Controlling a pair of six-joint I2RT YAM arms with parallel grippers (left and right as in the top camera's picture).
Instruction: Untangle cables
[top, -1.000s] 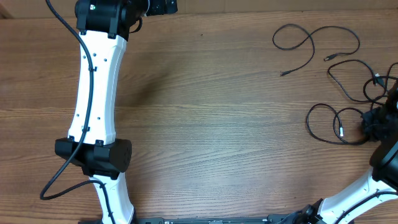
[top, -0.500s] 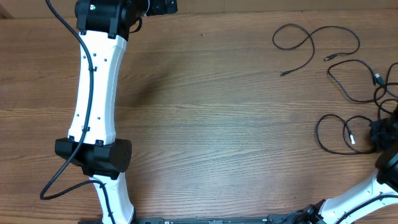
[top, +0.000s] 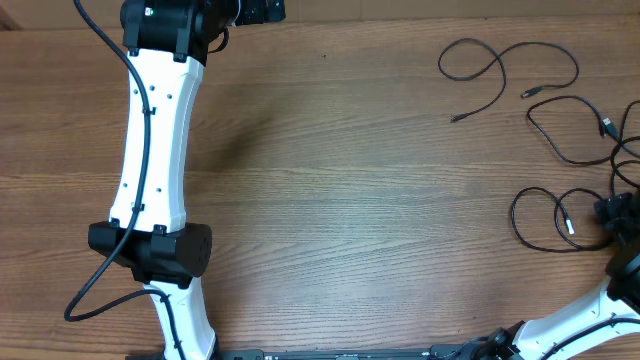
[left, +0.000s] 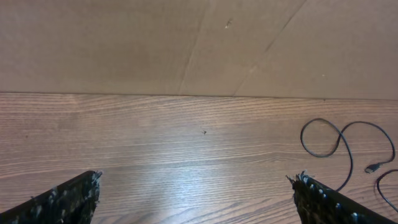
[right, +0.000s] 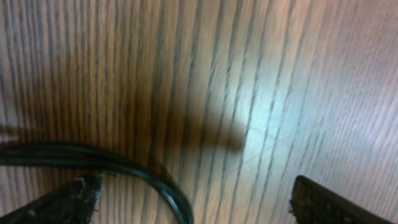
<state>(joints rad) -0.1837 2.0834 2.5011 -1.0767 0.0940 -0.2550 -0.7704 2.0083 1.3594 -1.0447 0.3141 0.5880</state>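
**Untangling of three cables, partly complete.**

*Overhead view.* Three thin, flexible black cords with small plug ends lie at the right of the brown wood-grain table (top: 350, 200).
- The far cable (top: 440, 63) rests in open curves, apart from the other two, and appears freed.
- The middle cable (top: 530, 118) and the near cable (top: 514, 215) run close together toward the right edge. Whether they cross there cannot be told, so this pair is judged left to separate and spread.
- The right gripper (top: 615, 215) sits just right of the near cable's loop.
- The white-and-black left arm (top: 155, 150) reaches along the left side, well apart from every cord.

*Right wrist view.* This view supplies what the overhead hides. The jaws stand wide and released, and a length of black cord lies on the wood between them, close to one fingertip (right: 74, 199) and ungripped.

*Left wrist view.* The left gripper (left: 196, 199) is likewise spread and empty. It faces a plain brown board (left: 124, 43) beyond the table's far edge, a backdrop the overhead barely shows. A loop of the far cable lies at right.
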